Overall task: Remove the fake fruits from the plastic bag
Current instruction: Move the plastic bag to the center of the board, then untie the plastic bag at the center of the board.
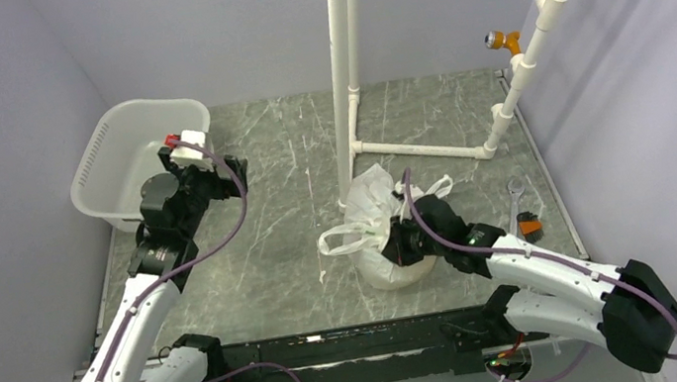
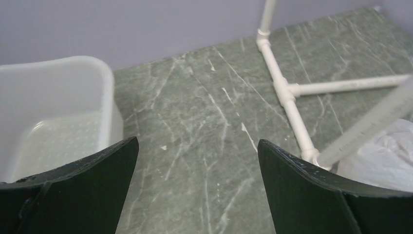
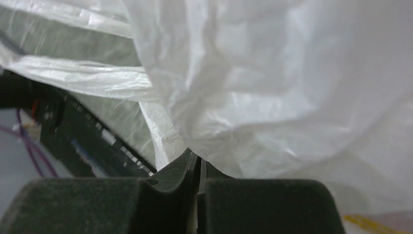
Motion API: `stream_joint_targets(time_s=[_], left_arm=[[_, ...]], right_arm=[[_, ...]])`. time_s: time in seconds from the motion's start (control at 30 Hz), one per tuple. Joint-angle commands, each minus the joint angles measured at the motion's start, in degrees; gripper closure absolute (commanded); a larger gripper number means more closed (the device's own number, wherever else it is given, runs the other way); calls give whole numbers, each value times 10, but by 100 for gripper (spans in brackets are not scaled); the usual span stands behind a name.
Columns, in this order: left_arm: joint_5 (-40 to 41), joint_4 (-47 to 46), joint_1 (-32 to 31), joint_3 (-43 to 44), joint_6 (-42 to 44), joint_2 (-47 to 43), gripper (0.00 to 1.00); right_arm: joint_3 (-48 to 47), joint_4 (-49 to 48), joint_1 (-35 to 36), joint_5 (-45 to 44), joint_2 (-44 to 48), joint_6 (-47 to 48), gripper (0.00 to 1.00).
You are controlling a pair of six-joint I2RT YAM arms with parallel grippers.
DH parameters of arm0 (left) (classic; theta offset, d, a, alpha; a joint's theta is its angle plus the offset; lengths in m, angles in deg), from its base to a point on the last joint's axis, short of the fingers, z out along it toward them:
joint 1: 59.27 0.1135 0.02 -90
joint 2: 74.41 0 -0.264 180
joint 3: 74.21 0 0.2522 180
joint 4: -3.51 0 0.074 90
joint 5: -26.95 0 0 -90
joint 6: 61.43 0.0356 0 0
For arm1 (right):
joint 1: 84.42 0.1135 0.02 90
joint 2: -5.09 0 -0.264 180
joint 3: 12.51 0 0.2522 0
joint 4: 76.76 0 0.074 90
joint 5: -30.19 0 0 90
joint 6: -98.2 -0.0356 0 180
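Crinkly bag (image 3: 272,87) pinched in closed right end effector (image 3: 197,165), left end effector (image 2: 197,144) spread wide, tub (image 2: 53,112) at its left

Overhead view: light even, diffuse, moderately bright, apparently from above. Shadows soft and short, with a faint smudge on the table (image 1: 287,208) left of the plastic bag (image 1: 372,208). Bag's white film close to blown out. Focus sharp throughout. Pipe frame (image 1: 345,50) leans toward the frame edges, a wide-lens look.

Left wrist view: marble sharp mid-frame. Left gripper (image 2: 196,141) near-black, little surface detail. Tub (image 2: 53,97) pale, washed out, soft. Diagonal pipe (image 2: 370,122) at the right blurred, too near the lens.

Right wrist view: bag fills the frame, bright, glare patches on the folds, focus soft. Right gripper (image 3: 197,158) dark and grainy. Background at left out of focus.
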Motion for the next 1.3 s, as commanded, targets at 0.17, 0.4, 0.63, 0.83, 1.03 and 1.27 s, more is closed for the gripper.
stream_joint_targets(time_s=[0.17, 0.4, 0.63, 0.83, 1.03, 1.27], left_arm=[[72, 72, -134, 53, 38, 4, 1], [6, 230, -157, 69, -164, -142, 1], [-11, 432, -158, 69, -314, -294, 1], [-16, 484, -157, 36, -350, -350, 1], [-116, 419, -157, -49, -349, -301, 1], [-151, 417, -158, -54, -291, -187, 1]], right_arm=[[-8, -184, 203, -32, -25, -72, 89], [-86, -328, 249, 37, -167, -77, 83], [-183, -390, 250, 90, -285, -37, 58], [-190, -373, 247, 102, -280, -15, 37], [-147, -254, 248, 64, -152, 58, 26], [-130, -107, 200, -49, -20, 150, 20]])
